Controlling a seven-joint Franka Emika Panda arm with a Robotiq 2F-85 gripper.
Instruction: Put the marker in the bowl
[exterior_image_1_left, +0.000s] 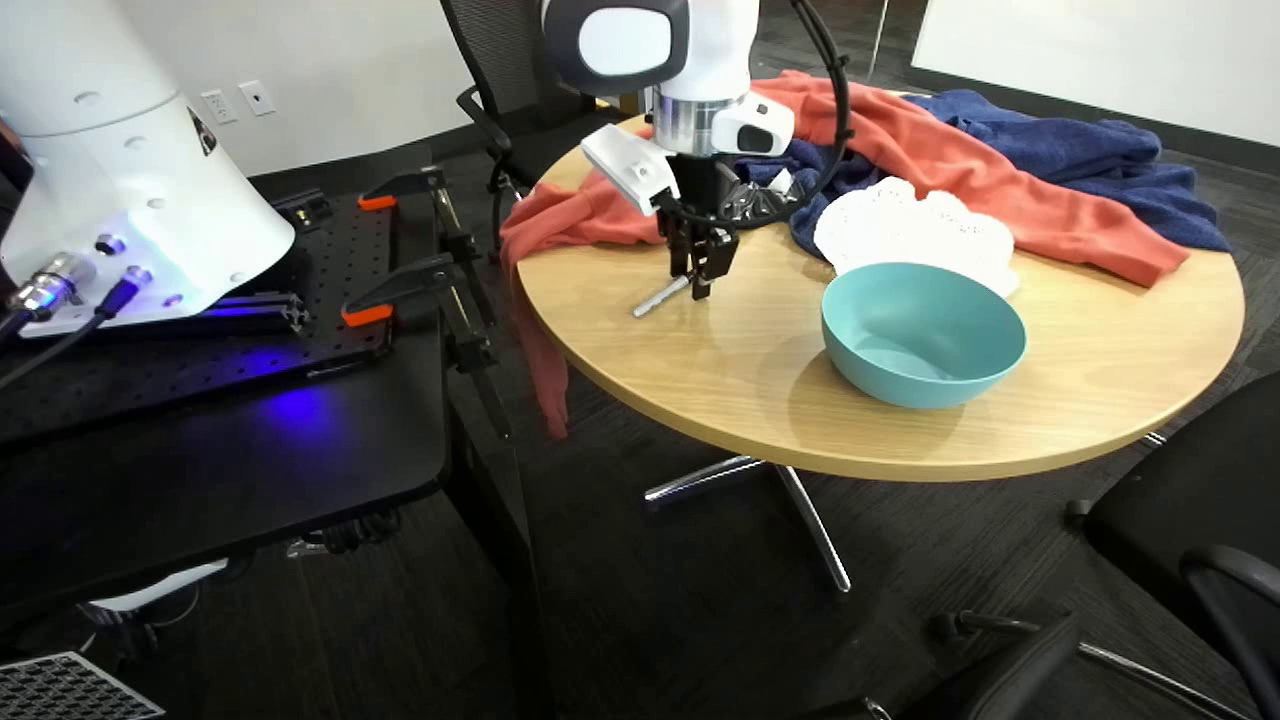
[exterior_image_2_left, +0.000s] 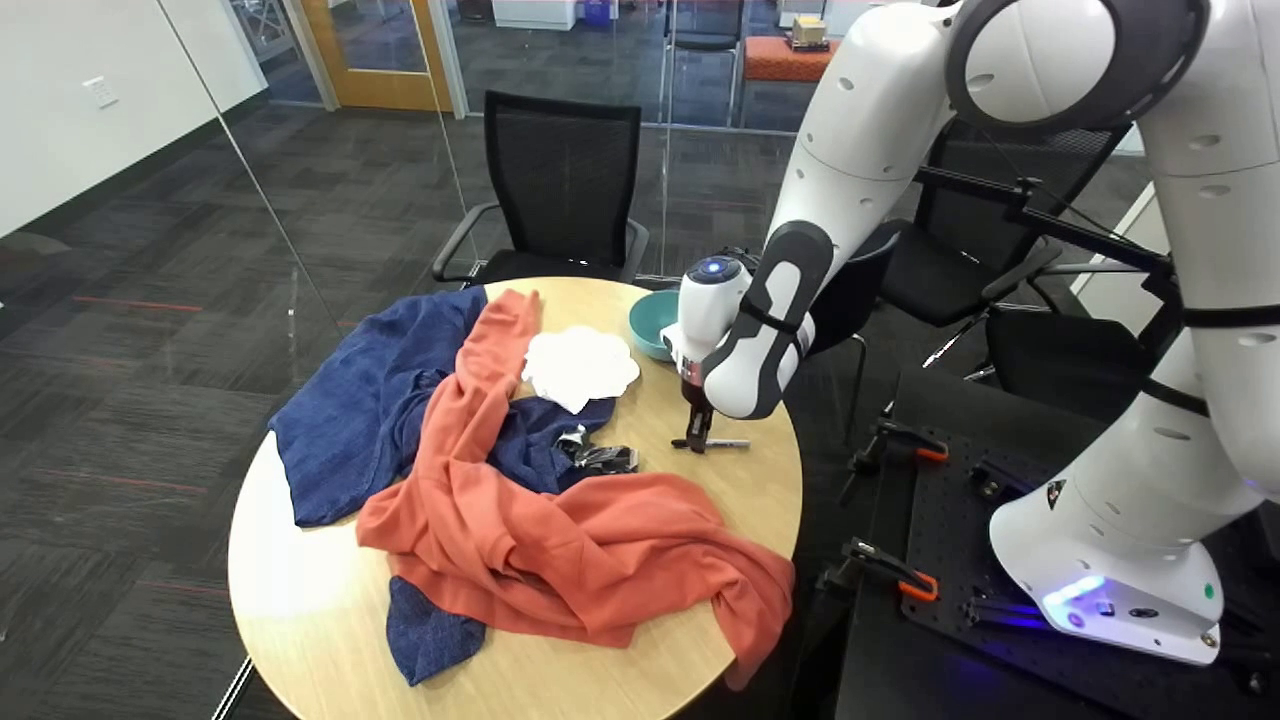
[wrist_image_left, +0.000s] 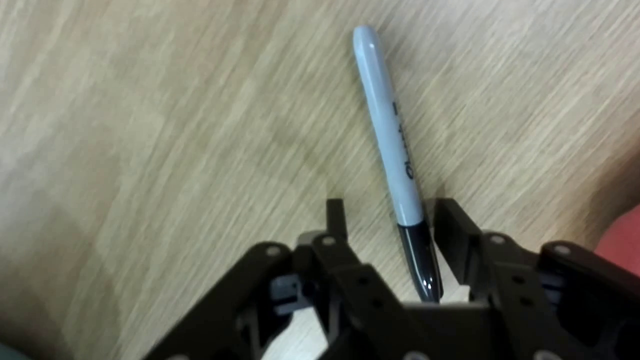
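Gripper (wrist_image_left: 394, 227), one, Robotiq. Your fingers (wrist_image_left: 455, 237) are spread, one to each side of the marker (wrist_image_left: 392, 145), pinching nothing. Whether their tips touch the table (exterior_image_1_left: 740, 390) cannot be told.

Marker, one, grey with black end. Lies flat on the table, well apart from the bowl (exterior_image_1_left: 920, 340), on the side of it toward the robot base (exterior_image_2_left: 1110, 560). Off-centre in your gap, just beside one finger.

Wrapper (exterior_image_2_left: 605, 460), one, black and silver, crumpled. Well apart from the bowl; the white cloth (exterior_image_2_left: 580, 368) lies nearer the bowl.

White cloth, one. Just beside the bowl; contact unclear.

Bowl, one, teal, upright in both exterior views. The marker is not in it.

Orange garment (exterior_image_2_left: 600, 540), one, with blue garment (exterior_image_2_left: 370, 410) partly beneath. The bulk of both lies farther from the bowl than the white cloth.

Step in hand, by judgement: lining up the grasp; the pinch itself is not yet made. Next move: draw your fingers together where grey meets black, gently, since the near finger will likely meet the marker first and may roll it. After that, you would need to lift, carry toward the bowl, clear its rim and let go over its inside.
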